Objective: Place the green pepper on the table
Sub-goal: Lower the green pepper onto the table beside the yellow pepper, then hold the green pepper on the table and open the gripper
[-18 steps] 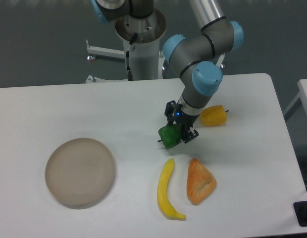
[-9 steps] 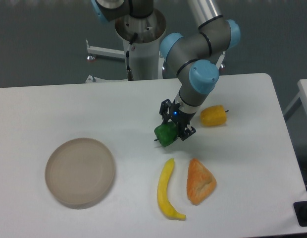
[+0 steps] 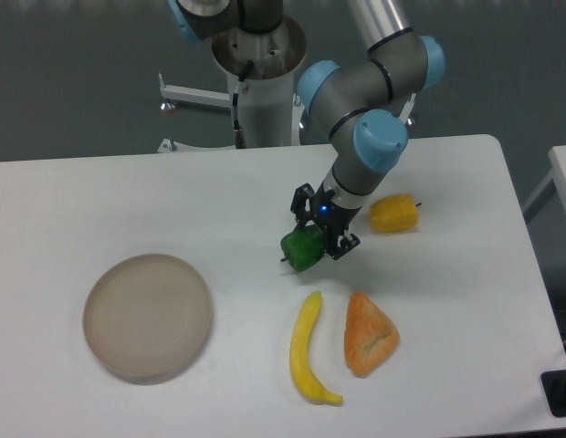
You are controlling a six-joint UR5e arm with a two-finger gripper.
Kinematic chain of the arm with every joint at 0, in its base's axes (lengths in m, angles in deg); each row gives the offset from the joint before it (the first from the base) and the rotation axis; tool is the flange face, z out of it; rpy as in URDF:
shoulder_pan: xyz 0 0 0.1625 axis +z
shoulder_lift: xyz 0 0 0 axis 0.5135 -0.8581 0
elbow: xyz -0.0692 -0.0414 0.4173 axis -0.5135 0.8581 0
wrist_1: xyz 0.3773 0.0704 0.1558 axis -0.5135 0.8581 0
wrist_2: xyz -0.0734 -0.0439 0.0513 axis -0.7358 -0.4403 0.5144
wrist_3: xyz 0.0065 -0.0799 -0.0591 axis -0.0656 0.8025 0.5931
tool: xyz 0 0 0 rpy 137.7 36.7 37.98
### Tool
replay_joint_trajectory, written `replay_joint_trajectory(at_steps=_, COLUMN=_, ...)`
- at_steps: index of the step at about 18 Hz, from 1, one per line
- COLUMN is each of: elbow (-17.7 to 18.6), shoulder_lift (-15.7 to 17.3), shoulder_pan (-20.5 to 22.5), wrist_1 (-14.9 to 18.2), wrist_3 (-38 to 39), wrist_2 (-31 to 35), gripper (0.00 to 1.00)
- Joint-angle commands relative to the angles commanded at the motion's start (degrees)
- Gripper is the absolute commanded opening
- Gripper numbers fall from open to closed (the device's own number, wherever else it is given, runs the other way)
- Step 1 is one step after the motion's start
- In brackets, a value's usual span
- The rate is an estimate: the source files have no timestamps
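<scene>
- The green pepper (image 3: 301,249) sits clamped in the jaws (image 3: 319,235), near the middle of the white bench (image 3: 128,192), above the banana (image 3: 307,347).
- Over the last second your arm has carried it slightly leftward.
- Judging by this, release still remains.

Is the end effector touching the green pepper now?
Touching. The camera view shows the end effector closed on the green pepper, its fingers pressing on either side.
</scene>
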Motion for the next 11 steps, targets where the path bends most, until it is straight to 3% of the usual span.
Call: replay_joint_trajectory(at_steps=11, elbow=0.1, shoulder_lift=-0.5, shoulder_pan=-0.2, wrist_1=0.0, wrist_3=0.1, wrist_2=0.0, gripper=0.46)
